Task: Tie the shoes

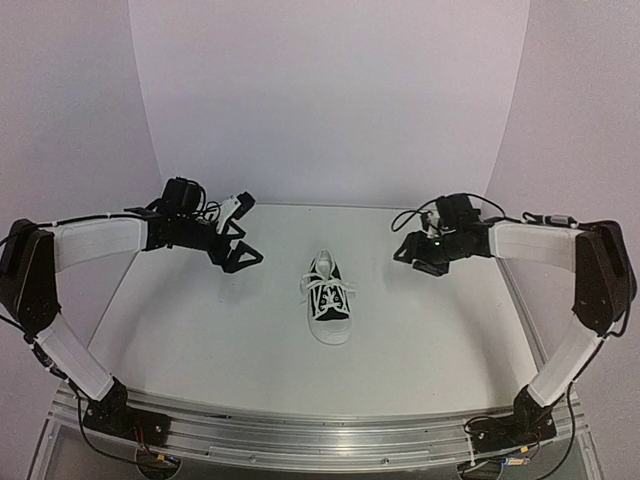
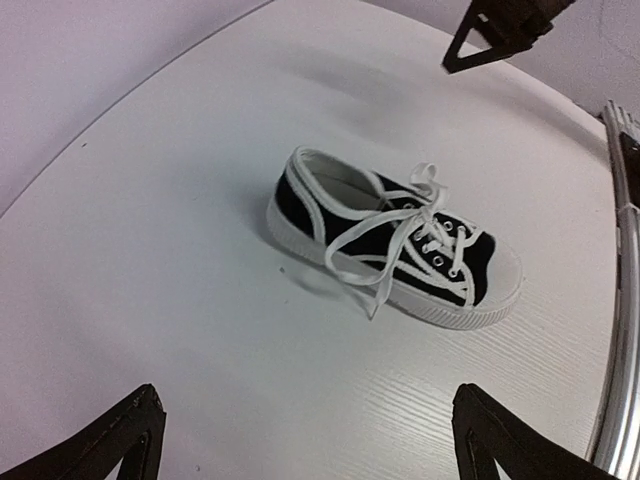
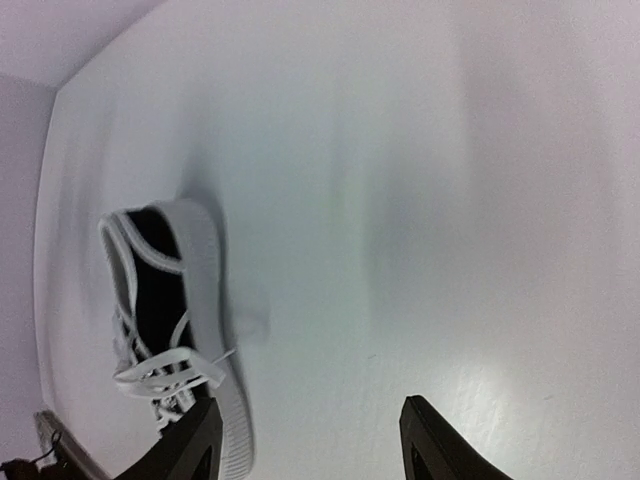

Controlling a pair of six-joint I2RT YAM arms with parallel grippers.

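Here the black canvas sneaker (image 1: 329, 298) sits at the middle of the table (image 1: 200, 330), toe toward the near edge. The left gripper (image 1: 243, 232) and right gripper (image 1: 408, 252) flank it, both spread and empty.

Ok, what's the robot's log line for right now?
shoe: upright on table | laces: draped over side | left gripper: open, empty, clear of shoe | right gripper: open, empty, clear of shoe

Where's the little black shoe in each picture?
Top external: sneaker at the centre of the table.
Left wrist: sneaker just right of centre, toe pointing right.
Right wrist: sneaker at lower left.
Shared landmark: its white laces.
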